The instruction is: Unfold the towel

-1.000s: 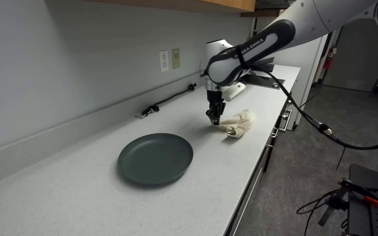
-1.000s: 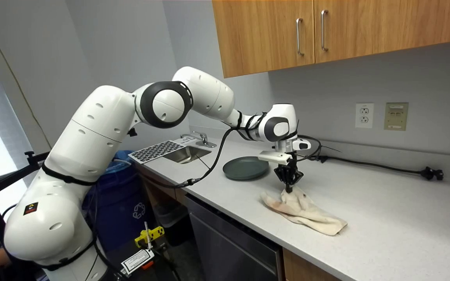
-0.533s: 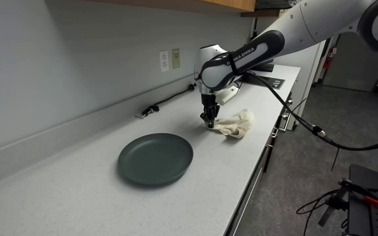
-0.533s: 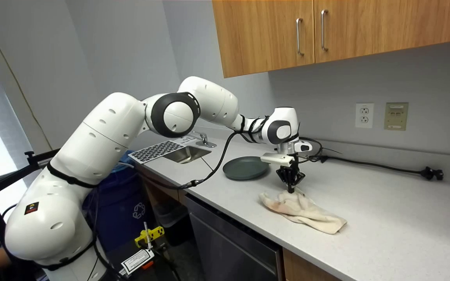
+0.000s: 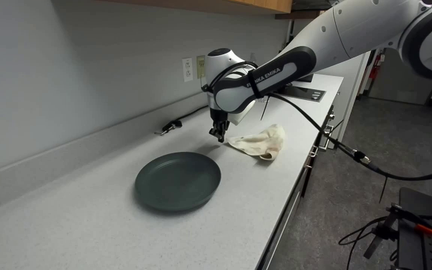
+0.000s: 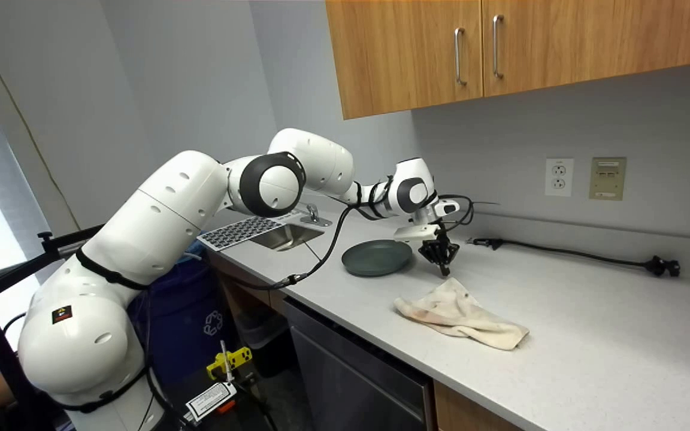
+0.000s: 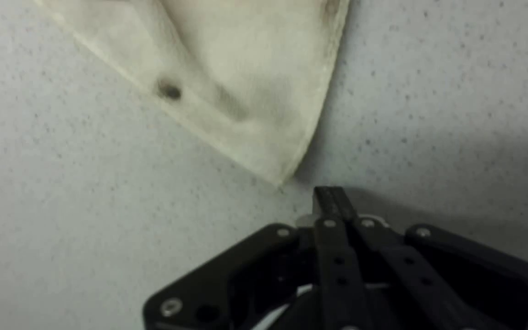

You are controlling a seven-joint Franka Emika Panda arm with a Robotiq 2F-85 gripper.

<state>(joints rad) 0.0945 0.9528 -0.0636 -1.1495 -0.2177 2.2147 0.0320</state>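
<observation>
The cream towel [image 5: 258, 144] lies wrinkled on the counter, its far end bunched with a fold. It also shows in an exterior view [image 6: 463, 318]. In the wrist view the towel [image 7: 255, 68] comes to a flat pointed corner with a small dark spot near one edge. My gripper [image 7: 335, 189] has its fingertips together with nothing between them. It is just beside that corner and apart from it. In both exterior views the gripper [image 5: 221, 140] [image 6: 444, 272] is low over the counter, between the towel and the dark green plate [image 5: 178, 182].
The round plate [image 6: 376, 258] sits close beside the gripper. A black cable with a clamp [image 5: 172, 126] lies along the wall. The counter's front edge runs near the towel. A sink [image 6: 288, 237] and wooden cabinets [image 6: 405, 54] are also in view.
My gripper has moved off the towel's edge toward the plate and tilted. The towel's near part has shifted the same way and now lies flatter, with its corner showing.
</observation>
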